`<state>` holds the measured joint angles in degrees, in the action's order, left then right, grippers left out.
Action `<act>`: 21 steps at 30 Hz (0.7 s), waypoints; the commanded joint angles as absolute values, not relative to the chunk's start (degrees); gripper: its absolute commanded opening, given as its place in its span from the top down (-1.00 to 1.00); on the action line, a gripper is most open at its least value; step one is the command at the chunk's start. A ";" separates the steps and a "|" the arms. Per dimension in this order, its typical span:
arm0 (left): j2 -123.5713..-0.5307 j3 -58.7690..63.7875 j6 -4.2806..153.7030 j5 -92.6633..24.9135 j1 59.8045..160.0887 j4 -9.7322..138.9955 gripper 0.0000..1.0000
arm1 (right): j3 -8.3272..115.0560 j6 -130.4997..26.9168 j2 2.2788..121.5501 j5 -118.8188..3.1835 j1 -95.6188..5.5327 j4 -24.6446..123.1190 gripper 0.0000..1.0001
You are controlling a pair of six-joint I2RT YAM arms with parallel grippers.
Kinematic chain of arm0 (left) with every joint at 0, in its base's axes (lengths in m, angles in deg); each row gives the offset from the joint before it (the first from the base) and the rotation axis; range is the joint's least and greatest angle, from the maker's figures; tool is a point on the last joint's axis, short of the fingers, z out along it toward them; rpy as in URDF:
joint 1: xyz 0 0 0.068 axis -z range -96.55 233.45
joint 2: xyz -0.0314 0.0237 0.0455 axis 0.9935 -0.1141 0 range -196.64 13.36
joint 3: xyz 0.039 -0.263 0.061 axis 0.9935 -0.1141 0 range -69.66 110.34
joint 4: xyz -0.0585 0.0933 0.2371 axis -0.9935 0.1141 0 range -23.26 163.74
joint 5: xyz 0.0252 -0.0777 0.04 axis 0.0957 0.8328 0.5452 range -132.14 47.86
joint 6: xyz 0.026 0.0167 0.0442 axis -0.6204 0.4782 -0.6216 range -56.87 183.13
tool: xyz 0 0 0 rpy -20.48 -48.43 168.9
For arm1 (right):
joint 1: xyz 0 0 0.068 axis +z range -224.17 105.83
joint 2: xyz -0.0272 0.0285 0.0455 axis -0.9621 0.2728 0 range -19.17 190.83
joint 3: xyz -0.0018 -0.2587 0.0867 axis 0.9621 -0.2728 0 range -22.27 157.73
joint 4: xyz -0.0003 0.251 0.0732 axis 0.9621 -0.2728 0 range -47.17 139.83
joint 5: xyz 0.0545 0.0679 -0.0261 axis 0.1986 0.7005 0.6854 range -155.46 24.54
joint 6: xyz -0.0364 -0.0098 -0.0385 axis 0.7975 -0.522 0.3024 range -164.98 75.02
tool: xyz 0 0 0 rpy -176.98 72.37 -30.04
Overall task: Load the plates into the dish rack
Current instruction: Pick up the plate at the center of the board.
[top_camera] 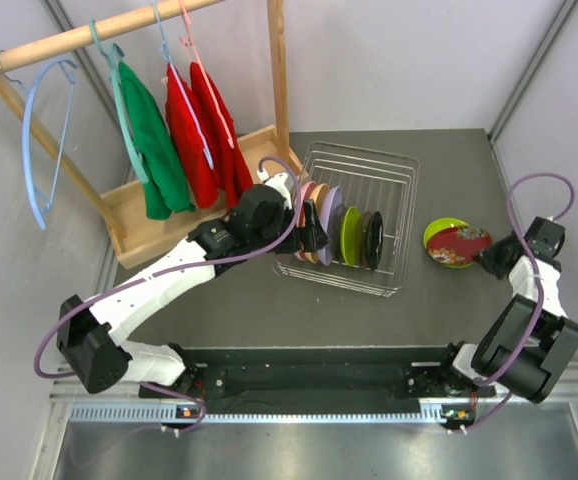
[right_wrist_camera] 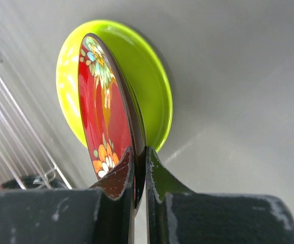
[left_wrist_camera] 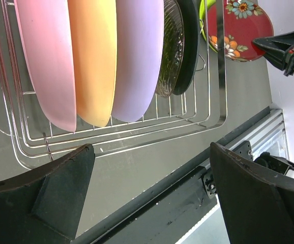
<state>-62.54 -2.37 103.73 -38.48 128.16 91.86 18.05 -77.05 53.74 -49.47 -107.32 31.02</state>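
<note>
While the left hand (left_wrist_camera: 148, 150) gapes, the right hand (right_wrist_camera: 139, 153) pinches the red plate (right_wrist_camera: 99, 109).

Bright, even, diffuse lighting is recorded. Only soft shadows are cast on the counter (top_camera: 269, 310). Glare is noted on the lime green plate (right_wrist_camera: 65, 76) and on dish rack (left_wrist_camera: 221, 76) wires. The rack's wires are rendered blurred in the right wrist view; the left end effector (left_wrist_camera: 150, 146) is shown slightly soft.

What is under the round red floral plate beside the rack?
A round lime green plastic plate, only its edge showing; the red floral plate hides its middle.
</note>
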 commanded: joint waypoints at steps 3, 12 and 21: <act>-59.69 -0.49 103.47 -39.15 127.92 88.36 -0.98 | 25.53 -77.14 46.85 -45.07 -107.39 27.52 1.00; -59.51 1.09 103.39 -38.36 127.92 88.62 -0.98 | 28.44 -80.31 40.08 -38.75 -107.48 25.05 1.00; -60.82 2.41 104.70 -35.03 127.92 85.20 -0.98 | 30.64 -84.26 34.45 -22.58 -107.39 26.19 1.00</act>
<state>-61.25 -0.23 103.80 -37.80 128.16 90.05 26.18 -80.86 38.44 -33.95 -107.34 21.87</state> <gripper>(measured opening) 0.987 0.033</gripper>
